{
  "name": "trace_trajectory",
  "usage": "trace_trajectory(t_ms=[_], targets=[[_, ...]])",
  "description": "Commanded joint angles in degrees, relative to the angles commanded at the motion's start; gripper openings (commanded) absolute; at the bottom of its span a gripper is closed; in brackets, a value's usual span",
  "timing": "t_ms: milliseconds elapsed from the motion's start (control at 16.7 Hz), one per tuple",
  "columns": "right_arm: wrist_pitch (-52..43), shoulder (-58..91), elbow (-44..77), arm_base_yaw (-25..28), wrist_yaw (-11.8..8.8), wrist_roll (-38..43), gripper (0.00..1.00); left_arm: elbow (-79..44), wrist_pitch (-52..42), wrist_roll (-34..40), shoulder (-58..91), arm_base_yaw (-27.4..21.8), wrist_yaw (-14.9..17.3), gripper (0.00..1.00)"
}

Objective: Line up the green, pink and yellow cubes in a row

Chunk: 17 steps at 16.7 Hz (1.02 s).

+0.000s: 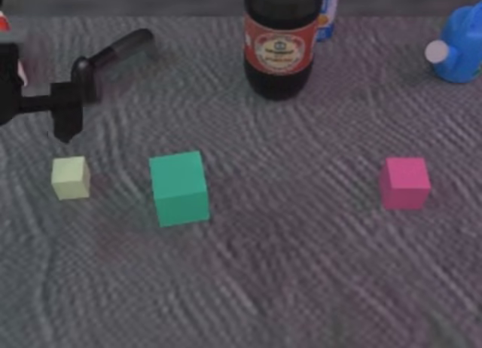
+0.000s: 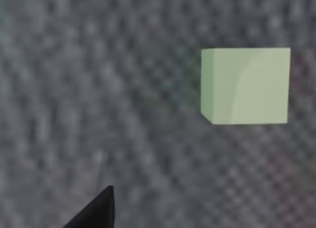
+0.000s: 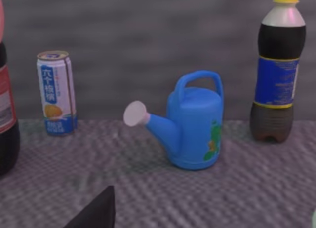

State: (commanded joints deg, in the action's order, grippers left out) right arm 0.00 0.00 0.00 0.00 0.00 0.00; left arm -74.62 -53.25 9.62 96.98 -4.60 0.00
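Left claw (image 1: 66,129) hangs just above the yellow cube (image 1: 71,177), touching nothing; its spread seems unreadable.

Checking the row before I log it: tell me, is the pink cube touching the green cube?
No, the pink cube sits alone toward the right, with bare table between it and the green cube.

The left arm (image 1: 38,103) is matte black, ending in dark pointed fingers (image 1: 66,126).
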Motion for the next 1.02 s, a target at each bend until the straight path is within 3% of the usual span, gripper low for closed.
trace_trajectory(t_ms=[420,840,1020], targets=[[0.0,0.0,0.0,0.0,0.0,0.0,1.00,-17.6,-10.8,2.2,20.6,-1.0,0.1,1.00],[0.0,0.0,0.0,0.0,0.0,0.0,1.00,-18.4,-11.1,2.2,21.6,-0.7,0.1,1.00],[0.0,0.0,0.0,0.0,0.0,0.0,1.00,-15.7,-7.0,2.1,23.3,-0.9,0.1,1.00]])
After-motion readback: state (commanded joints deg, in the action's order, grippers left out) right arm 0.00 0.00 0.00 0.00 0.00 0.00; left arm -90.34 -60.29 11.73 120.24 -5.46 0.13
